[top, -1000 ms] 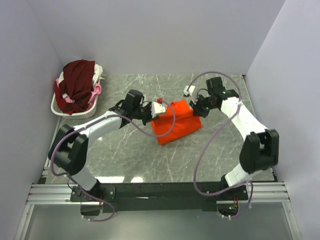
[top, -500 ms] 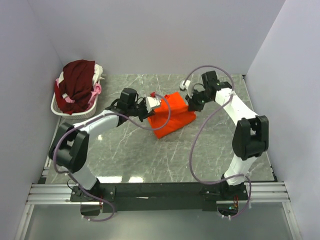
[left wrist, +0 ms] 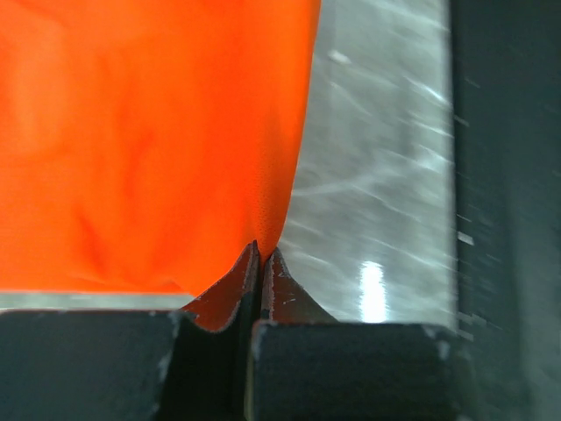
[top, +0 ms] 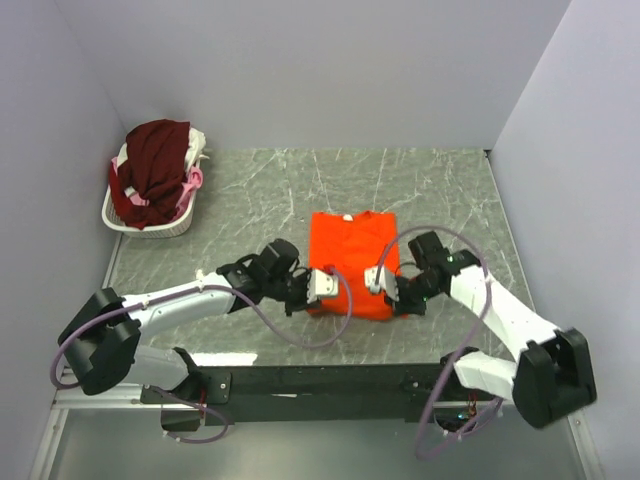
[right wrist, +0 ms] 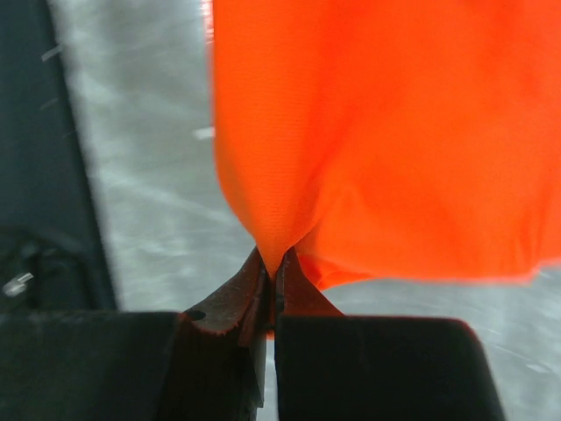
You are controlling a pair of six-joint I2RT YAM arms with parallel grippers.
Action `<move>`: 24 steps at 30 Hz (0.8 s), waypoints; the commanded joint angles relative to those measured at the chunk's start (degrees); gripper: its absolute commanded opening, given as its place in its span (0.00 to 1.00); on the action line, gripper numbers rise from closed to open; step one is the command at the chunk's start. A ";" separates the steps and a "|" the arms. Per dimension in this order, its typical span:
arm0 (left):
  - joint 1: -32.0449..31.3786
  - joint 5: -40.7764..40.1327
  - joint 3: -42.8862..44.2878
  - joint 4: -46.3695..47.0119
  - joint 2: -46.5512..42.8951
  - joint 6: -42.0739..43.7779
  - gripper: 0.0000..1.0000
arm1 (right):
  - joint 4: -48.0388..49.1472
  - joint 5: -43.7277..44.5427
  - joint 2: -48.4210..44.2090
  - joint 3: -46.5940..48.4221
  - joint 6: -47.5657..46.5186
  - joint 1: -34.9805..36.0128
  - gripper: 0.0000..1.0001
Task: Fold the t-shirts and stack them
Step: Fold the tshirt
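The orange t-shirt (top: 350,258) lies stretched out on the marble table, its near edge pulled toward the front. My left gripper (top: 316,290) is shut on the shirt's near left corner; the left wrist view shows the orange cloth (left wrist: 158,140) pinched between the closed jaws. My right gripper (top: 386,288) is shut on the near right corner; the right wrist view shows the cloth (right wrist: 386,132) pinched at the jaw tips. The dark maroon shirt (top: 155,160) lies heaped with pink and white shirts in the basket at the back left.
The white wire basket (top: 140,222) stands at the table's back left by the wall. The black front rail (top: 320,380) runs in front of both grippers. Walls close in the left, back and right.
Both grippers have pulled the orange shirt from the table's middle back toward the near edge. The shirt went from a bunched, raised lump to a flatter rectangle.
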 commanded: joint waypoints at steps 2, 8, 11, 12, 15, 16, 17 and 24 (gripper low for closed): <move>-4.17 -0.05 -0.72 -5.67 -2.53 -2.37 0.01 | -2.98 1.90 -9.86 -5.61 -3.15 4.12 0.00; -9.27 -0.49 -0.90 -9.63 -2.62 -1.58 0.01 | -2.89 5.50 -19.02 -10.28 0.45 7.03 0.00; -9.80 -0.93 -0.38 -9.99 -1.83 -0.62 0.01 | -2.72 6.82 -18.95 -9.93 1.33 7.12 0.00; -9.89 -1.80 -0.20 -9.90 -1.65 -0.26 0.01 | -2.81 7.08 -18.51 -9.58 1.68 7.12 0.00; -9.71 -4.08 1.29 -10.07 -2.00 2.63 0.01 | -2.89 8.40 -16.49 -7.48 3.08 7.20 0.00; -9.71 -4.79 1.65 -10.25 -2.17 3.34 0.00 | -2.90 8.66 -16.31 -6.60 3.61 7.20 0.00; -9.63 -5.58 2.17 -10.34 -2.35 4.04 0.01 | -2.81 9.10 -16.13 -4.76 4.23 7.20 0.00; 0.19 -4.45 8.85 -8.93 -2.01 10.63 0.00 | -0.35 12.36 -11.22 8.51 9.24 4.23 0.00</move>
